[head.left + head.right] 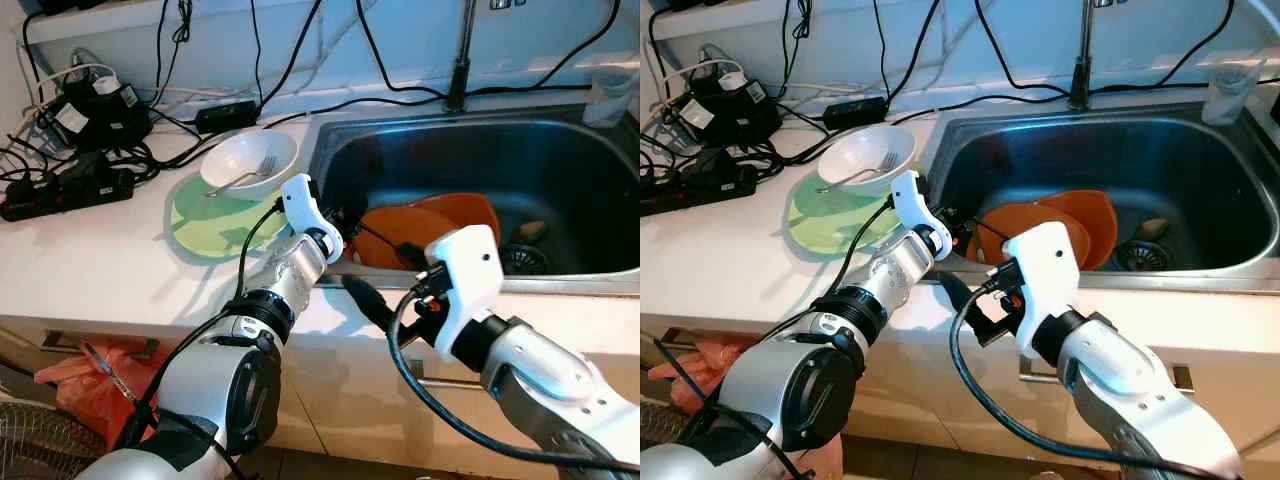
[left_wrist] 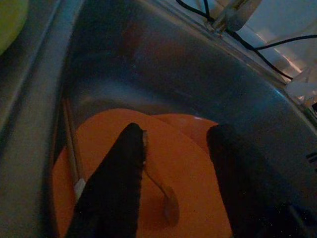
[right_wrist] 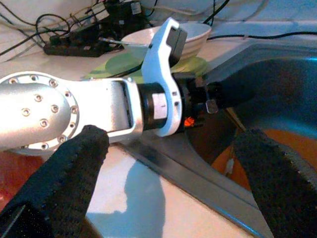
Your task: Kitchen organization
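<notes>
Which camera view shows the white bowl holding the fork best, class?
The left eye view: the white bowl sits unobstructed on the green plate, with the fork inside. The right eye view shows the same scene. The right wrist view catches it partly behind the left arm.

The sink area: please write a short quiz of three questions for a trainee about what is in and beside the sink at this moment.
1. True or false: the white bowl with the fork stands on the green plate.
2. Where do the orange plates lie?
A. on the counter
B. in the sink
C. on the floor
3. Fill in: the left gripper hangs over the orange plates with its fingers ____.

Key
1. True.
2. B, in the sink, near the drain.
3. Open; a spoon lies on the plate between them. The right gripper is open too, at the counter edge.
</notes>
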You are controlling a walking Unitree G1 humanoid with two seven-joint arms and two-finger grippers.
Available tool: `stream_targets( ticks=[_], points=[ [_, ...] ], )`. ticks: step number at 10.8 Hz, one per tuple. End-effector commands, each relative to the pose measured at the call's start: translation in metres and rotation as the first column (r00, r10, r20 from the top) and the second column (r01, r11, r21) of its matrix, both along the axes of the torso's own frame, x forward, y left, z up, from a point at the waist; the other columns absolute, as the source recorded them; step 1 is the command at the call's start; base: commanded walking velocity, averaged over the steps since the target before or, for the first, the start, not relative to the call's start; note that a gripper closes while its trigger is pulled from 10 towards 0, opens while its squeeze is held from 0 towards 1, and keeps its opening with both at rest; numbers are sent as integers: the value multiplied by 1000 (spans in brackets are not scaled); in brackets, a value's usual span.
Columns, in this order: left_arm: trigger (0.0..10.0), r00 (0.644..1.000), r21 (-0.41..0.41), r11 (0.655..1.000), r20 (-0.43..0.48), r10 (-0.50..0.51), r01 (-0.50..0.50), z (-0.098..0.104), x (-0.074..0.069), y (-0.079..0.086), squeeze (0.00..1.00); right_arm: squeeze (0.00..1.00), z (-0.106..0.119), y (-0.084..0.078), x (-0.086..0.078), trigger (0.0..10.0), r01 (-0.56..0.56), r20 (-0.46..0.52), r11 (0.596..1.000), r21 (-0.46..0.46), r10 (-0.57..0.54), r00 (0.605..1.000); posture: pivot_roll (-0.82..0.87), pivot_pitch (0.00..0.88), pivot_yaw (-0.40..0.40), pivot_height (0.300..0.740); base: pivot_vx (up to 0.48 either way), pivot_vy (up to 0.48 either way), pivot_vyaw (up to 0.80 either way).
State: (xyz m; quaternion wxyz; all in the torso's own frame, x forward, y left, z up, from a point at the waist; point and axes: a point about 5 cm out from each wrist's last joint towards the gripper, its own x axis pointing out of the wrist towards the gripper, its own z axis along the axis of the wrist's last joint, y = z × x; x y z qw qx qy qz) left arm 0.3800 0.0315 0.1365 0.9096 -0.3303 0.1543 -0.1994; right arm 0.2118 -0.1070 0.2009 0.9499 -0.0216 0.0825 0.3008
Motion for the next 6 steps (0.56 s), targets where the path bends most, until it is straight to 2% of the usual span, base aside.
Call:
stream_targets(
  ticks=[1,3,6],
  points=[
    [10000,990,-69,991,-71,-122,117,-5,-22,-56,1000,0,2,5,0,10000,-32,8,999,14,32,999,-382,0,168,740,0,0,0],
    [10000,990,-71,989,-53,-133,129,1,-21,-58,1000,0,2,6,-1,10000,-33,9,999,15,33,999,-383,0,172,740,0,0,0],
    [10000,990,-55,989,31,-138,140,24,-13,-61,1000,0,1,6,1,10000,-34,9,999,14,34,999,-379,0,174,740,0,0,0]
  ],
)
